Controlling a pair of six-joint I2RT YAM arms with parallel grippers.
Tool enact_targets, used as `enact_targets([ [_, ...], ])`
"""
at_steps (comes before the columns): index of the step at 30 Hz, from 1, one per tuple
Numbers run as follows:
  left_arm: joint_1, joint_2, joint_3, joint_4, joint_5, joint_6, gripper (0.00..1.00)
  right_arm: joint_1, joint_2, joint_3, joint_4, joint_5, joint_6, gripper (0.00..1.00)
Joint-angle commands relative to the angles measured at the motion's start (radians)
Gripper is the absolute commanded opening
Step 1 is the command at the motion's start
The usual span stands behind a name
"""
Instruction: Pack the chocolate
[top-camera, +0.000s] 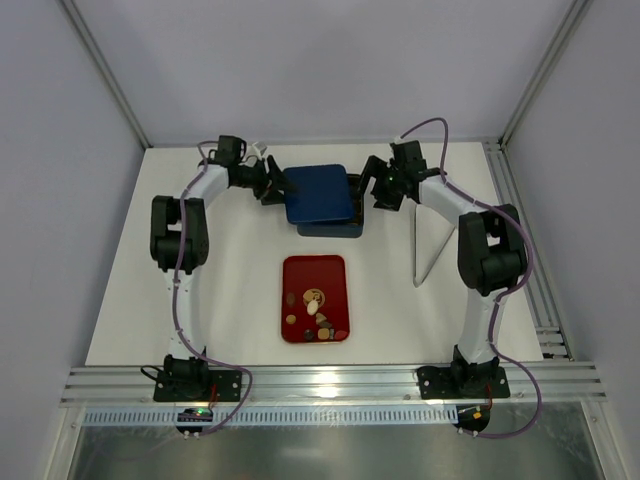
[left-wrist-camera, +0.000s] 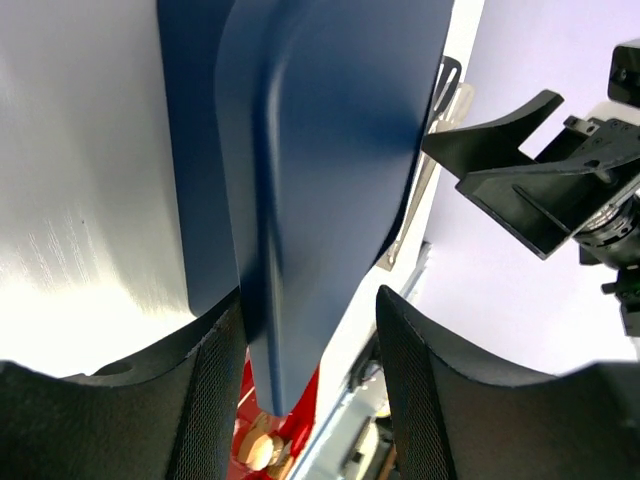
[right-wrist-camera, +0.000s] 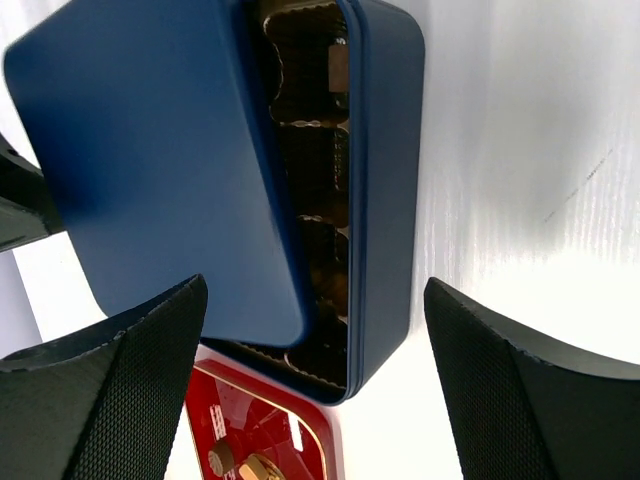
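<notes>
Black-fingered, touching the blue lid (left-wrist-camera: 320, 150) with the left gripper (left-wrist-camera: 310, 310), the lid tilted over the dark blue box (right-wrist-camera: 385, 200); spreading the right gripper (right-wrist-camera: 315, 283) wide, empty, beside it. Resting the chocolate (top-camera: 316, 310) on the red tray (top-camera: 298, 268), near the box, on the white counter (top-camera: 240, 300).

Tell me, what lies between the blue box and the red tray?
Nothing: only a bare strip of white table separates the box and the tray, as the top view shows.

The lid (top-camera: 318, 192) hides nearly all of the blue box (top-camera: 345, 232) from above. At the right wrist only a dark strip of compartments (right-wrist-camera: 318, 150) shows, contents unreadable. The red tray (right-wrist-camera: 250, 445) is cut off at the bottom edge. The chocolate (top-camera: 315, 310) is too small overhead to sort. Left gripper (left-wrist-camera: 310, 297): it's touching the lid, but can't tell if it's gripping it.
</notes>
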Motion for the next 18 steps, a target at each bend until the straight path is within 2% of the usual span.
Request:
enact_targets([
  [1,-0.002,0.012,0.089,-0.090,-0.019,0.075,0.52,0.012,0.017,0.049,0.030,-0.006,0.004,0.89],
  [18,-0.041,0.113,0.290,-0.311,-0.137,0.190,0.52,0.017,0.068,0.117,0.001,-0.001,-0.015,0.88],
])
